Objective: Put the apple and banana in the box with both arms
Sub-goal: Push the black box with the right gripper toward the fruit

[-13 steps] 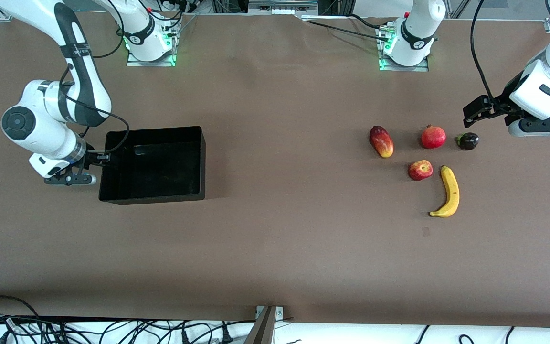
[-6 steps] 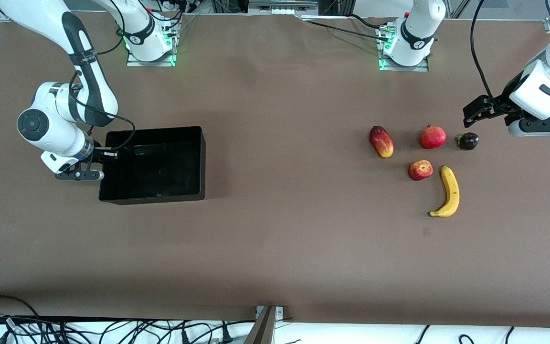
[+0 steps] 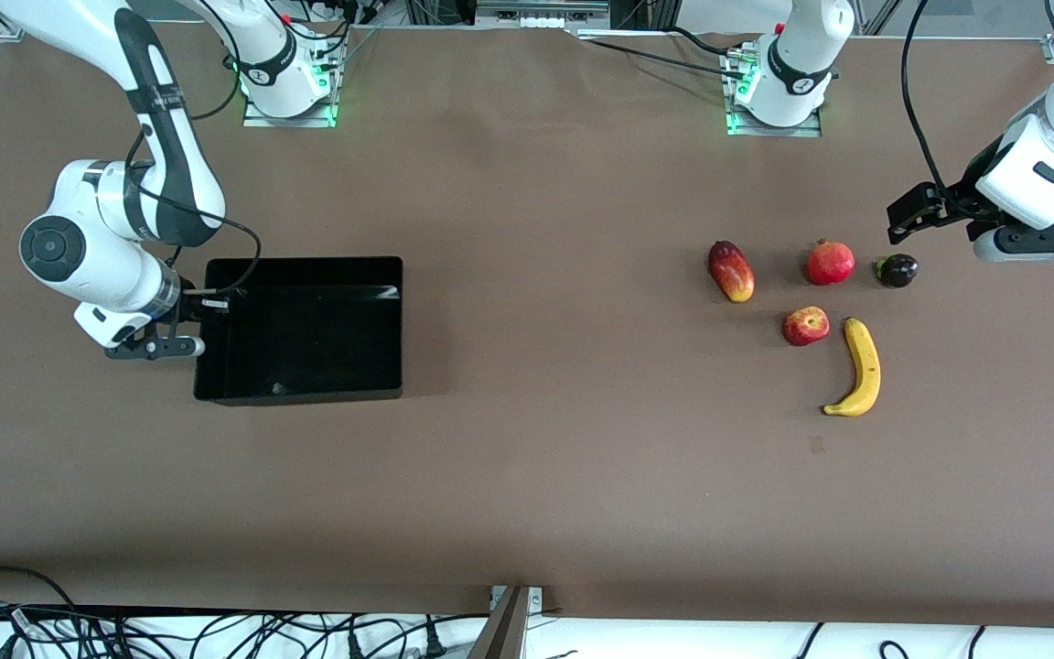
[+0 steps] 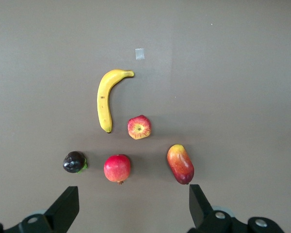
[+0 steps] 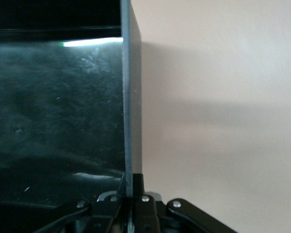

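The black box (image 3: 397,329) lies toward the right arm's end of the table. My right gripper (image 3: 199,309) is shut on the box's end wall (image 5: 131,97), one finger inside and one outside. The apple (image 3: 805,326) lies beside the banana (image 3: 859,368) toward the left arm's end. Both show in the left wrist view, the apple (image 4: 139,127) and the banana (image 4: 105,97). My left gripper (image 3: 902,220) is open and empty, up in the air over the table beside a dark purple fruit (image 3: 896,270).
A uniformly red round fruit with a crown tip (image 3: 830,263) and an oval dark-red-and-yellow fruit (image 3: 731,271) lie farther from the front camera than the apple. The dark purple fruit (image 4: 75,162) lies beside them. A small pale mark (image 3: 815,445) is on the table near the banana.
My right gripper has dragged the box a little toward the left arm's end and nearer the front camera. The left arm has not moved.
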Robot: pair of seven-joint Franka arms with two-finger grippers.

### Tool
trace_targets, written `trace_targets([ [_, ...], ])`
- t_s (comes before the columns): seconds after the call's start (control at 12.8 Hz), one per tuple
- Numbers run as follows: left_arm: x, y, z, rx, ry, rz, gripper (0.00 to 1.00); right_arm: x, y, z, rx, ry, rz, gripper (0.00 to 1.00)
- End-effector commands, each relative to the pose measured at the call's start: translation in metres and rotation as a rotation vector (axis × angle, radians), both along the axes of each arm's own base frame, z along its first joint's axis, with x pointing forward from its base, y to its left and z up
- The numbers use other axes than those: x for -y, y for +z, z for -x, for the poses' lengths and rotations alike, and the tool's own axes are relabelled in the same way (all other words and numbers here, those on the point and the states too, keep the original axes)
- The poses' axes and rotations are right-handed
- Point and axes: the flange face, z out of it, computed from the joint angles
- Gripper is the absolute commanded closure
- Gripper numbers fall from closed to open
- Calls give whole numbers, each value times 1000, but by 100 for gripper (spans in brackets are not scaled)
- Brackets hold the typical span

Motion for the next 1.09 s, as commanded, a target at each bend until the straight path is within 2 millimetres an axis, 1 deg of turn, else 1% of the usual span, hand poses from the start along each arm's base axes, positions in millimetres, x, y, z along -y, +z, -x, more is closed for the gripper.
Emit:
trace_targets([
  [0.0, 3, 5, -2, -6, 6, 8, 0, -83, 58, -22, 38, 68, -52, 100],
  [0.08, 2, 5, -2, -8, 7, 8, 0, -116, 71, -22, 60, 73, -65, 100],
  [0.16, 3, 5, -1, -9, 6, 8, 0, -145, 75, -20, 63, 57, -67, 100],
  [0.31, 3, 5, -1, -9, 6, 8, 0, -214, 73, -13, 64, -2, -104, 100],
  [0.39, 2, 5, -1, -9, 7, 9, 0, -249, 67, -6, 51, -48, -131, 100],
  [0.47, 2, 5, -1, -9, 7, 9, 0, -283, 57, 4, 38, -68, -146, 100],
  [0.62, 2, 5, -1, -11, 7, 9, 0, -371, 32, 28, 29, -129, -157, 100],
  [0.7, 2, 5, -1, -9, 7, 9, 0, -405, 22, 32, 54, -175, -159, 100],
  [0.78, 2, 5, -1, -11, 7, 9, 0, -435, 8, 41, 75, -198, -164, 100],
  [0.86, 2, 5, -1, -11, 7, 8, 0, -461, -9, 51, 98, -219, -174, 100],
  [0.94, 2, 5, -1, -11, 7, 9, 0, -480, -26, 61, 125, -235, -191, 100],
  [1.02, 2, 5, -1, -12, 8, 9, 0, -492, -39, 68, 148, -249, -207, 100],
])
